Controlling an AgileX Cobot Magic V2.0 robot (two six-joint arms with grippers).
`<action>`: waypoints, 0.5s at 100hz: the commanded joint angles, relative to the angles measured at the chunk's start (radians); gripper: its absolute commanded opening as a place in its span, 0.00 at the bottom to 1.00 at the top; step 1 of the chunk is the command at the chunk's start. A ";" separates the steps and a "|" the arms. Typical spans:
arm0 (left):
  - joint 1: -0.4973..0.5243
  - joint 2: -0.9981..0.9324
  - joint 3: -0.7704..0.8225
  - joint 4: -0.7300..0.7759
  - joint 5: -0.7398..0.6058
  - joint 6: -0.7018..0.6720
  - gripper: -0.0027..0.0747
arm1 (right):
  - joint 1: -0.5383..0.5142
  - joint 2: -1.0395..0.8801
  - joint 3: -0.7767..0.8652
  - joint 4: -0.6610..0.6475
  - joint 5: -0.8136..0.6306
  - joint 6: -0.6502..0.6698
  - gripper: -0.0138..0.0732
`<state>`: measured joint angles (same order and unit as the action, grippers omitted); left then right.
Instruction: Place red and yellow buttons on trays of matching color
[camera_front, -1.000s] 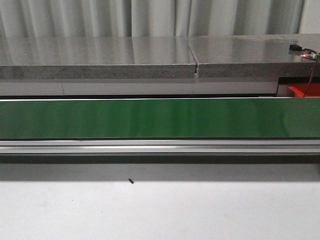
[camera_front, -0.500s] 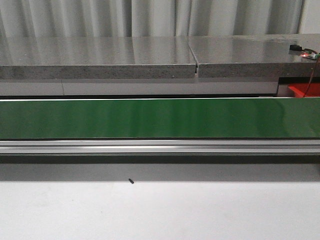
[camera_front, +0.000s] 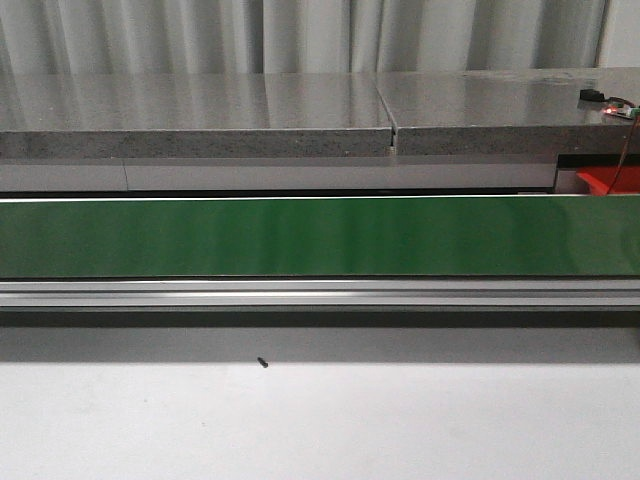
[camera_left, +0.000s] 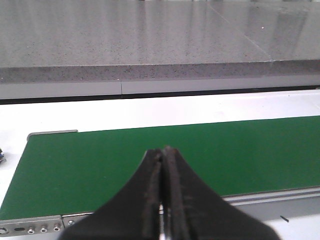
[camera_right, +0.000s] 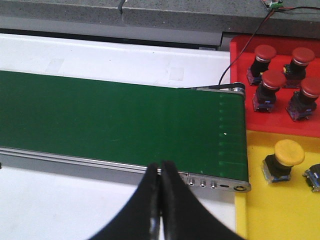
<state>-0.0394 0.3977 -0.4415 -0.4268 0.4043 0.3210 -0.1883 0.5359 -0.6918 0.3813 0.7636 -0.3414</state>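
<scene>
Both grippers, left gripper (camera_left: 162, 200) and right gripper (camera_right: 160, 200), have their fingers pressed together on nothing, above the green belt (camera_front: 320, 237). Only the right wrist view shows four red buttons (camera_right: 263, 54) standing on the red tray (camera_right: 240, 55) and two yellow buttons (camera_right: 285, 159) on the yellow tray (camera_right: 260, 210), past the belt's end.

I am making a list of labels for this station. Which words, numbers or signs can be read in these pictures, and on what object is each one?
No text can be read in any view.
The green belt, red tray, yellow tray and buttons show no print.
The small circuit board is too small to read.
</scene>
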 joint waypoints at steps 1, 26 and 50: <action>-0.010 0.004 -0.028 -0.020 -0.078 -0.005 0.01 | 0.003 0.001 -0.024 0.028 -0.059 -0.006 0.08; -0.010 0.004 -0.028 -0.020 -0.078 -0.005 0.08 | 0.003 0.001 -0.024 0.028 -0.059 -0.006 0.08; -0.010 0.004 -0.028 -0.020 -0.076 -0.005 0.71 | 0.003 0.001 -0.024 0.028 -0.059 -0.006 0.08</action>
<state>-0.0394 0.3977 -0.4415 -0.4268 0.4005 0.3210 -0.1883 0.5359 -0.6918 0.3870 0.7636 -0.3414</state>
